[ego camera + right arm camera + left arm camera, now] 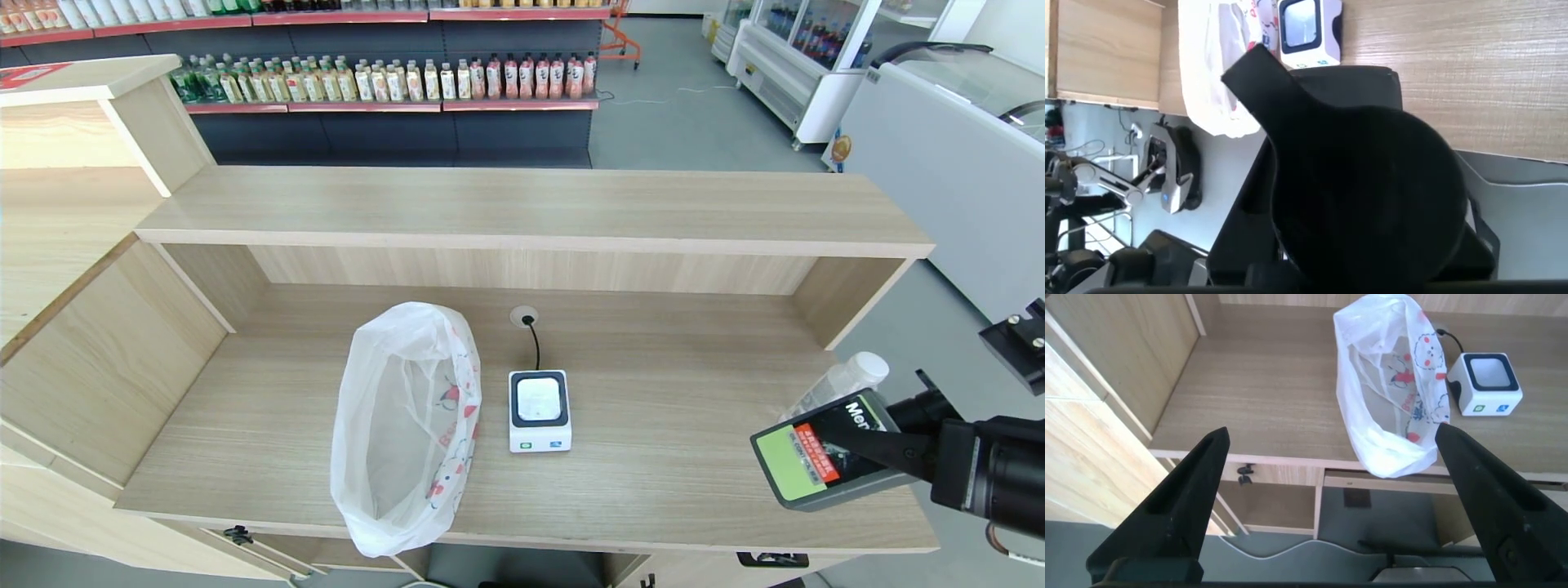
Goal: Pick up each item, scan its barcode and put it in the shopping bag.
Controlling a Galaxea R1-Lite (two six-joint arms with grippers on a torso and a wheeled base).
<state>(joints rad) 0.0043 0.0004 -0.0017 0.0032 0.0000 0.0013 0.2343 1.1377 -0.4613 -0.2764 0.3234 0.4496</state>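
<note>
My right gripper is shut on a dark box with a green and red label, held over the counter's right front corner. In the right wrist view the box blocks most of the scene, with the scanner beyond it. The white barcode scanner sits mid-counter, its window facing up. To its left lies the white plastic shopping bag, mouth open toward the front edge. My left gripper hangs open and empty in front of the counter, facing the bag.
A clear bottle with a white cap lies behind the held box near the counter's right side wall. The scanner's cable runs to a hole at the back. A raised shelf spans the counter's rear.
</note>
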